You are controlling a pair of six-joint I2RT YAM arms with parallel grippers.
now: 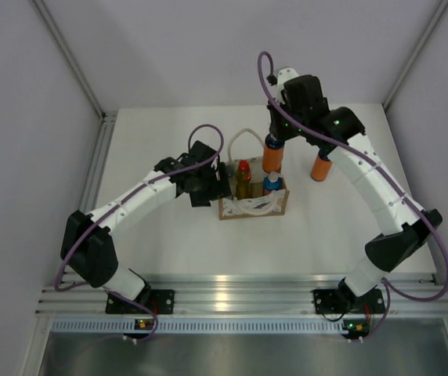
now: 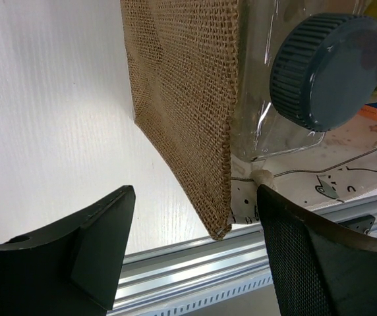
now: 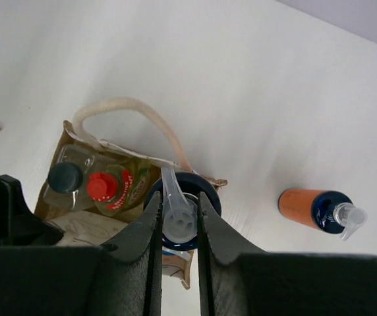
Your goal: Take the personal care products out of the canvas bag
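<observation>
The tan canvas bag (image 1: 254, 205) stands mid-table with white rope handles. An amber bottle with a red cap (image 1: 243, 177) and a blue bottle with a light-blue cap (image 1: 271, 186) stand in it. The pale bottle's dark grey cap (image 2: 327, 69) shows in the left wrist view. My right gripper (image 1: 276, 135) is shut on the clear pump head of an orange bottle with a dark blue cap (image 3: 178, 217), held above the bag's far right corner. A second orange bottle (image 1: 321, 166) stands on the table to the right. My left gripper (image 2: 195, 192) is open astride the bag's left wall (image 2: 188, 99).
The table's aluminium front rail (image 2: 195, 263) runs below the left fingers. White walls with metal posts (image 1: 102, 117) close in the table at the back corners. In the right wrist view the second orange bottle (image 3: 310, 207) stands right of the bag's handle (image 3: 129, 108).
</observation>
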